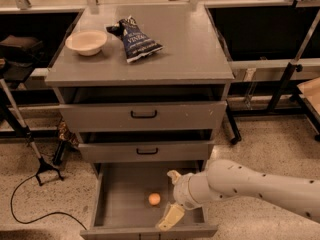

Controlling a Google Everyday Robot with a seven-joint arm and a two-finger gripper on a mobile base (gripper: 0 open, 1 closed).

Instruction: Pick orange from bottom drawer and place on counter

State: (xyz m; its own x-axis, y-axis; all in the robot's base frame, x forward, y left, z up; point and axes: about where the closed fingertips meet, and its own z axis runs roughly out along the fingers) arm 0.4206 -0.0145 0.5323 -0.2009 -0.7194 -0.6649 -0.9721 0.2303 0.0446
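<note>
Right now I am holding the pincer spread apart inside the bottom drawer, with the orange lying just beside its gap, untouched.

A: Gripper position?
B: Gripper low in the pulled-out bottom drawer, right side. Fingers spread apart, nothing between them.
A: Orange?
B: Orange on the drawer floor, just left of the gripper, a small gap between them.
A: Counter?
B: Counter carries a beige bowl at left, with a dark snack bag just beside it.
</note>
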